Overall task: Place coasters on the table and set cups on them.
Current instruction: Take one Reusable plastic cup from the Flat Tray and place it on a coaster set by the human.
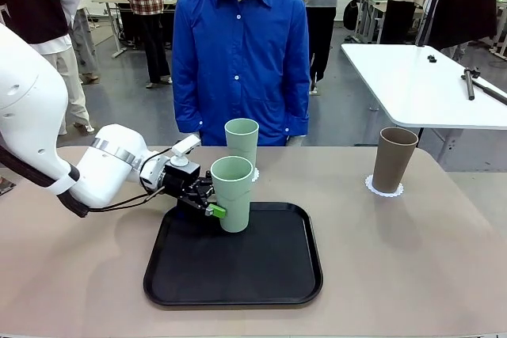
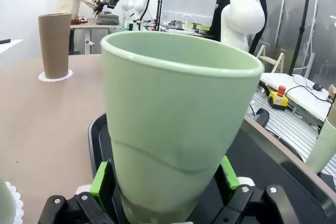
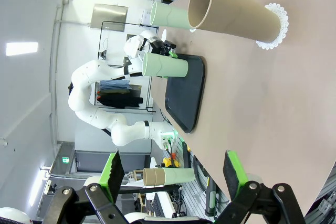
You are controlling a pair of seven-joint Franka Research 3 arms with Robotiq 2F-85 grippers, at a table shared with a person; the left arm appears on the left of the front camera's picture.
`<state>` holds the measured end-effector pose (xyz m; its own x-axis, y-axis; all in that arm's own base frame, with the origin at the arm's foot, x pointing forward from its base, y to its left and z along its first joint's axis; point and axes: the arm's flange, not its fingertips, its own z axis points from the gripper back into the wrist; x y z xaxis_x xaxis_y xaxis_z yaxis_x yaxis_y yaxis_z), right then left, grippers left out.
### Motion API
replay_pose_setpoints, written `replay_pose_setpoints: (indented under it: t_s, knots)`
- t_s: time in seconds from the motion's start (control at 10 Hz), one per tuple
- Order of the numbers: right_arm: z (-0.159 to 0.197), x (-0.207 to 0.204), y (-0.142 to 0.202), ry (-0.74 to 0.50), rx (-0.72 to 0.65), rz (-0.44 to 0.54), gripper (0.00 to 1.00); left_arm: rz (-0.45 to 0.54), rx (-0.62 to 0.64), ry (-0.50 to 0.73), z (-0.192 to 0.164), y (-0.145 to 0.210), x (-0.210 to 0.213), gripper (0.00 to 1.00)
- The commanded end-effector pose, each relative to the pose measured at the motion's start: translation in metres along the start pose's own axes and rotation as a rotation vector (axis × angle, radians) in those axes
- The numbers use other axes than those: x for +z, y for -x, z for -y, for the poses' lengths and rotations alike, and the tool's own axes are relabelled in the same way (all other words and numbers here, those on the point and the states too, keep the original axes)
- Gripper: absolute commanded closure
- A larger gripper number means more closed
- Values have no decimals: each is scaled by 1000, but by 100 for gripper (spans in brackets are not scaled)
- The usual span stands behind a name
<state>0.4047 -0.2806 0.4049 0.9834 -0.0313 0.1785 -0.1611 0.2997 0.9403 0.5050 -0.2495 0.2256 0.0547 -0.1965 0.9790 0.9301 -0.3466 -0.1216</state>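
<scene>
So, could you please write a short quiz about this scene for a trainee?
1. True or false: the brown cup stands on a coaster.
2. Which gripper has its pads on either side of the green cup on the tray? A) left gripper B) right gripper
3. Fill in: the tray is coloured ____.

Key: 1 true; 2 A; 3 black.

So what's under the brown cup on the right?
A white lacy coaster lies on the beige table under the brown cup. Its scalloped rim shows around the base; the middle is covered by the cup.
</scene>
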Motion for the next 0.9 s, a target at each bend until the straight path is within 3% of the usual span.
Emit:
replay_pose_setpoints:
  t_s: [0.0, 0.5, 0.8]
  knots:
    - [0, 0, 0, 3, -4, 3, 0, -24, -15, 19, -6, 0, -5, 0]
    - [0, 0, 0, 3, -4, 3, 0, -35, -41, 58, -4, -1, -11, 0]
    - [0, 0, 0, 3, -4, 3, 0, -18, -53, 74, -4, -3, -11, 89]
